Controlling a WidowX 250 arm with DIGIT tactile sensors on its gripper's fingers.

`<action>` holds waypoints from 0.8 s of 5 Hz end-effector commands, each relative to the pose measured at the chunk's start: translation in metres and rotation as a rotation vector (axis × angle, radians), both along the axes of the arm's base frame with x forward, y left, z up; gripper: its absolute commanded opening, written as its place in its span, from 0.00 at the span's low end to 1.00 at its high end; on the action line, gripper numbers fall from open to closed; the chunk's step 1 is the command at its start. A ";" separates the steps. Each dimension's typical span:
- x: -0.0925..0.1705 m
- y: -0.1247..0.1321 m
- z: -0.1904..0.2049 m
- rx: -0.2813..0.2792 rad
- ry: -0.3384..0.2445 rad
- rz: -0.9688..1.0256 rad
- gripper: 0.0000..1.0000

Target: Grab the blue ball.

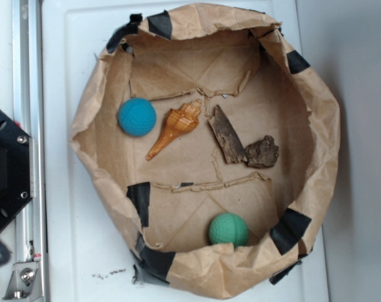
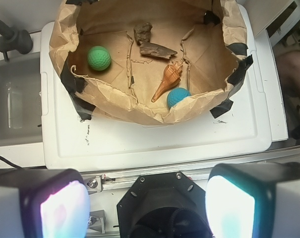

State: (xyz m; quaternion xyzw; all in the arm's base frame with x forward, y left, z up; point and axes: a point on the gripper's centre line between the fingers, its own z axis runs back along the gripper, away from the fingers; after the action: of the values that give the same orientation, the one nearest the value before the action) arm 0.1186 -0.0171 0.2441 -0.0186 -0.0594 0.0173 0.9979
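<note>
A flat white plastic surface (image 1: 70, 251) carries a round crumpled brown paper basin (image 1: 322, 126) patched with strips of black tape. The claw (image 2: 147, 206) hangs well back from the basin with its 2 pale finger pads (image 2: 63, 208) spread wide apart and nothing between them. Inside the basin, 2 pieces of dark brown rough bark (image 1: 228, 135) lie near the middle, touching each other. Just beside them lies an orange-brown spiral conch shell (image 1: 176, 128). The small teal-blue dimpled ball (image 1: 137, 116) sits on the paper floor beside the shell, close to the basin wall. A small green dimpled ball (image 1: 228, 229) rests against the wall, well apart from the blue one.
</note>
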 end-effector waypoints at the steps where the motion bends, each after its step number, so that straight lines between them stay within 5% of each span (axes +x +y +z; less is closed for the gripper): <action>1: 0.000 0.000 0.000 0.000 0.000 0.000 1.00; 2: 0.050 0.021 -0.006 0.119 -0.016 -0.040 1.00; 3: 0.088 0.029 -0.014 0.131 -0.034 -0.134 1.00; 4: 0.109 0.030 -0.032 0.085 -0.043 -0.242 1.00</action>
State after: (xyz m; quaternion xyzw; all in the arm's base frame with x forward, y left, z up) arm 0.2237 0.0099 0.2033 0.0126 -0.0601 -0.1163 0.9913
